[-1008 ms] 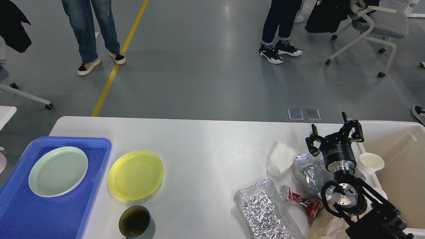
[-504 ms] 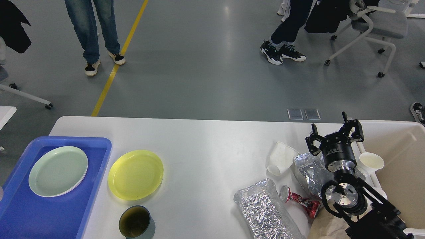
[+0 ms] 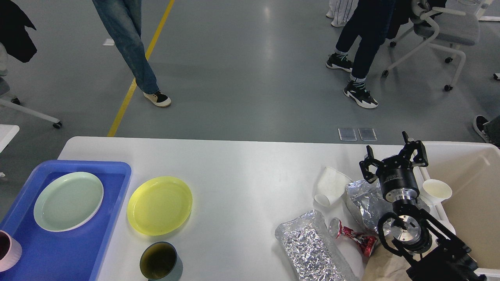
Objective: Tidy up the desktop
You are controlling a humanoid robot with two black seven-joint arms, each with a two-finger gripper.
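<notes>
Grey workshop floor fills the far half of the view, with a yellow line, rolling chairs and two people who have walked on since a second ago; both pairs of legs now stand further right than before. Nearer lies the white tabletop (image 3: 242, 164), the thing to be tidied, spanning almost the full width of the near half.

At the right edge sits a beige tub (image 3: 474, 183) with a white paper cup (image 3: 436, 191) at its near-left wall. At the left edge lies a blue tray (image 3: 62, 249) carrying a pale green plate (image 3: 68, 201). A pink-rimmed cup (image 3: 6, 249) has newly appeared at the tray's near-left corner, at the picture edge, where nothing showed half a second ago. I judge that one more dish is being delivered there, though what carries it is out of view.

On the bare tabletop lie a yellow plate (image 3: 159, 205) just right of the tray, a dark cup (image 3: 160, 260) near it, a foil bag (image 3: 312, 246), a second crumpled foil piece (image 3: 365, 203), a tipped paper cup (image 3: 330, 185) and a crushed red can (image 3: 351, 236).

The right claw (image 3: 394, 158) has not moved, hanging with fingers spread apart and empty above the foil by the tub. The left claw is out of sight. Much clutter remains, so tidying looks barely half done.
</notes>
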